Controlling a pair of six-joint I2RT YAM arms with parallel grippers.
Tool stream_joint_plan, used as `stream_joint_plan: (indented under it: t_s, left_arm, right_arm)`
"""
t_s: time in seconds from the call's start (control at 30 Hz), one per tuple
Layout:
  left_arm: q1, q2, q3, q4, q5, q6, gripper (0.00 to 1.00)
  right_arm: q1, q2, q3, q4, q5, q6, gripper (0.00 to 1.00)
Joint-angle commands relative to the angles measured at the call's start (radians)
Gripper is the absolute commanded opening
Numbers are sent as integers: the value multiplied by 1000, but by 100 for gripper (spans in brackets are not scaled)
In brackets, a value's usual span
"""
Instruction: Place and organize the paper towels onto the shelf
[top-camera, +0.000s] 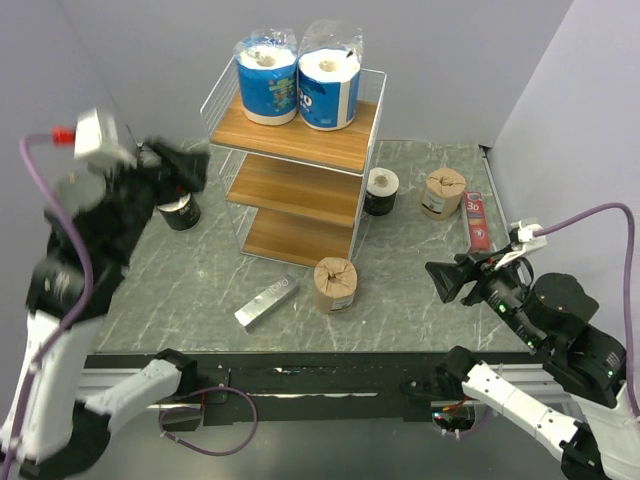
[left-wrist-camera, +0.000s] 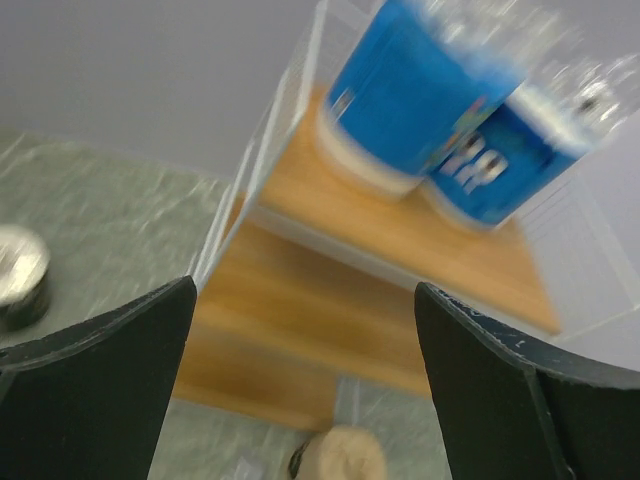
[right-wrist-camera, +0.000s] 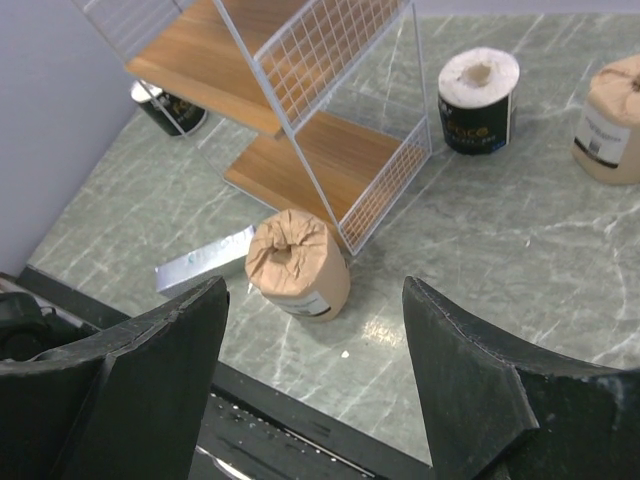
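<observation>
Topping shelf (top-camera: 312, 142), blue rolls (top-camera: 269, 88) (print blurred), red box (top-camera: 476, 221) marked perhaps "30"

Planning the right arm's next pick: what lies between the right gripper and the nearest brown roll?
Nothing: only bare table separates the right gripper from the brown roll, as the top and right wrist views show.

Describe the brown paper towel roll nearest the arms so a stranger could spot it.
Find the three-tier wooden shelf at the back of the table, then look just off its front right corner. A brown-wrapped roll stands there, right of a flat silver bar. The other brown roll sits farther back, beside a black one.
</observation>
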Motion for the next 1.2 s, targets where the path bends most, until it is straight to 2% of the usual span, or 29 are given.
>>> stream_joint_plan:
  t_s: [0.0, 0.03, 0.13, 0.2, 0.33, 0.47, 0.6, 0.73, 0.83, 0.9, 1.13, 1.17]
  left_arm:
    - [1, -211, -303, -53, -101, -58, 97]
    - [1, -272, -401, -70, -125, -76, 96]
    - [1, -338, -552, -129, -212, -164, 96]
    - [1, -337, -601, -148, -268, -228, 96]
    - [7, -271, -586, -159, -360, -302, 97]
    - [65, -176, -534, -147, -368, -340, 97]
    - [207, -95, -529, -51, -213, -319, 97]
    - [457, 12, -500, 14, 2, -339, 98]
    - [579, 117, -482, 75, 144, -360, 99]
    - [619, 199, -454, 104, 215, -356, 99]
    - [731, 391, -417, 193, 318, -331, 98]
    - [731, 410, -417, 210, 320, -315, 96]
  right_arm:
    - [6, -33, -72, 63, -15, 21, 78]
    - [6, -36, -85, 69, -15, 25, 78]
    - [4, -45, -134, 83, -27, 36, 78]
    - [4, -56, -164, 95, -29, 42, 78]
    - [6, -76, -187, 94, -24, 33, 78]
    - [6, -82, -152, 58, 20, -1, 79]
    - [4, -109, -122, 55, 28, -30, 80]
    - [4, -133, -117, 37, 43, -47, 80]
    - [6, -143, -103, 6, 63, -45, 80]
    - [6, -156, -100, -1, 57, -39, 80]
    - [6, -168, -111, -6, 43, -19, 80]
    - [6, -165, -111, -8, 48, -18, 80]
